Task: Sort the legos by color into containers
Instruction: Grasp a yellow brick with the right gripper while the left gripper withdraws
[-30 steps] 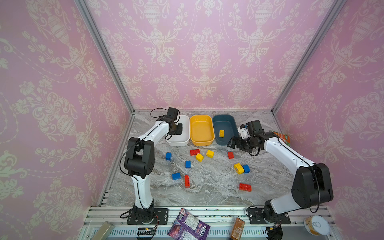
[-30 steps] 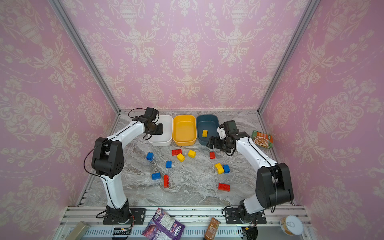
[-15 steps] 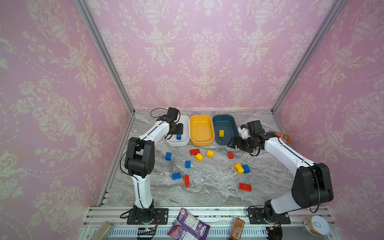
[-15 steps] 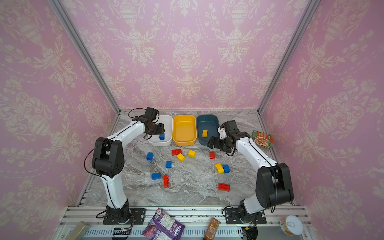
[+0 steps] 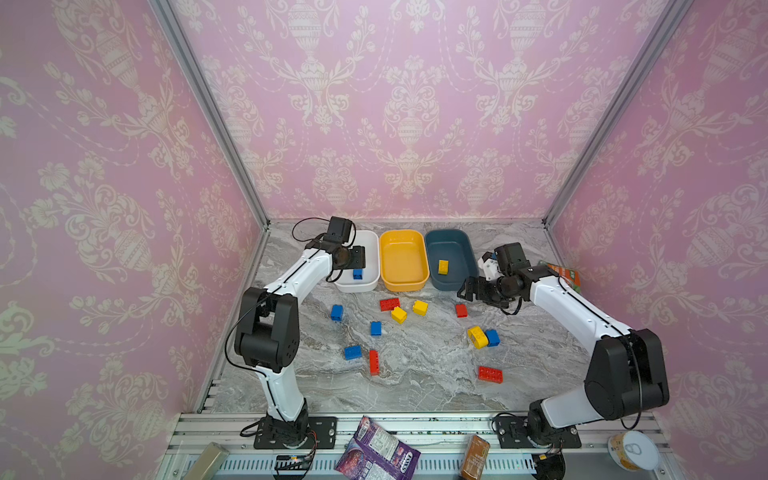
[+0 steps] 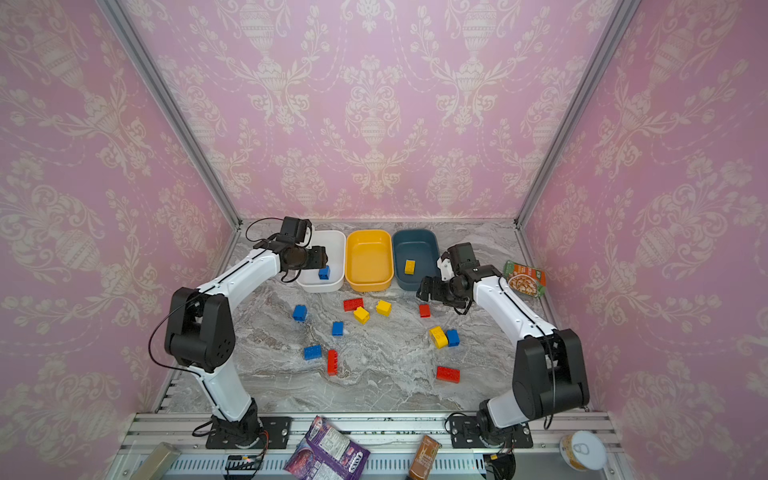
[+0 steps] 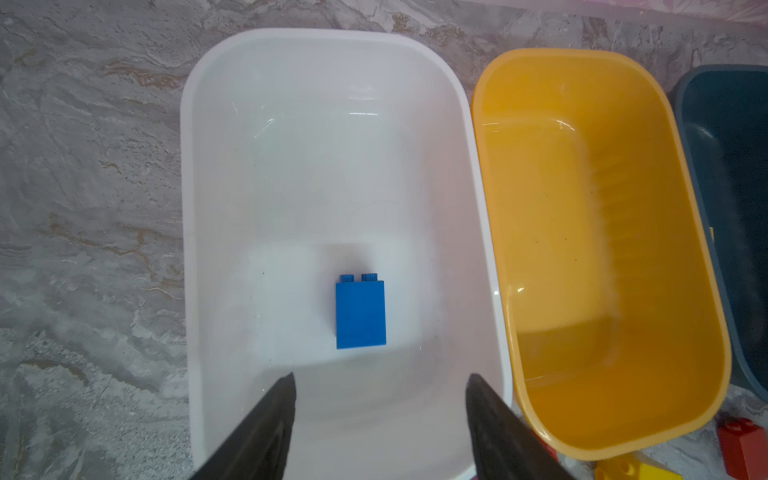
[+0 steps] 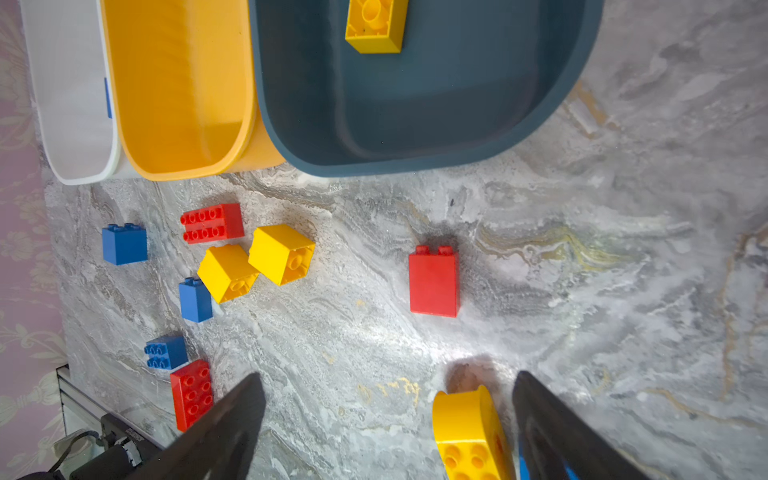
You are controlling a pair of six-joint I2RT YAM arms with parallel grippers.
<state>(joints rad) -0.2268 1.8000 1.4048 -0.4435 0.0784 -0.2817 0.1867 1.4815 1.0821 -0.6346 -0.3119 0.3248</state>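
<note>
Pink damask wallpaper is closing in a grey marbled tabletop [image 5: 415,390] on three sides in both top views. Just below frame centre, three containers are sitting side by side along the table's back edge: from left to right, a white tub [image 5: 372,249], a yellow-orange tub [image 5: 403,257] and a teal tub [image 5: 451,249]. One blue brick [image 7: 360,313] is lying on the floor of the white tub, and a yellow brick [image 5: 443,267] is lying in the teal tub.

The left gripper [image 7: 380,378] is hovering over the white tub with its fingers spread apart, gripping nothing; the blue brick is lying clear of them. The right gripper [image 8: 388,376] is hanging above the marble right of centre, in front of the teal tub, with its fingers likewise wide apart and holding nothing. In the right wrist view a short red brick [image 8: 433,284] is lying beyond its fingertips, and a curved yellow brick [image 8: 469,432] is lying on the marble close to one finger.

The loose legos [image 5: 398,314], red, blue and yellow, are lying scattered across the middle of the table.
</note>
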